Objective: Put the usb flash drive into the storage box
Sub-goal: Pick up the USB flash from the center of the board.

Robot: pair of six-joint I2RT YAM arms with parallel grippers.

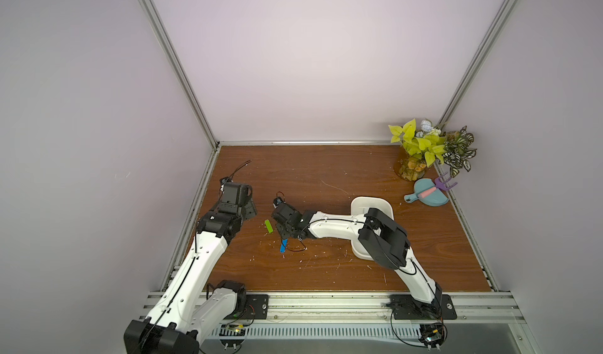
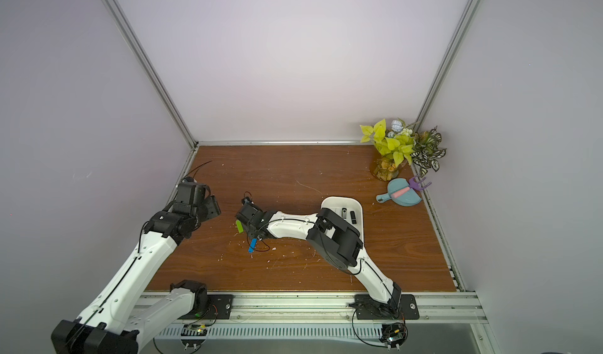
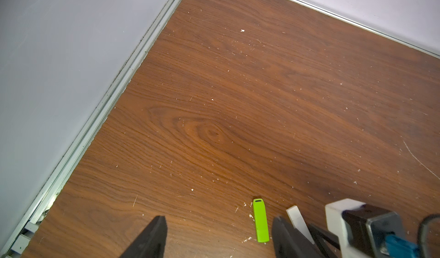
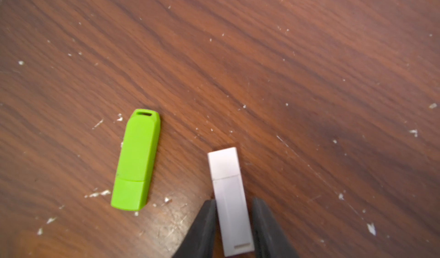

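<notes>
A white usb flash drive lies on the wooden table between the fingers of my right gripper. One finger touches its side, and a thin gap shows at the other finger. A green usb flash drive lies flat just beside it, and a blue one rests nearer the front edge. The storage box sits behind the right arm, with two black drives inside. My left gripper hangs open and empty at the table's left, next to the green drive.
A teal dustpan with a pink-handled purple fork and a potted plant stand at the back right corner. Walls with aluminium rails enclose the table on three sides. White crumbs speckle the wood around the drives.
</notes>
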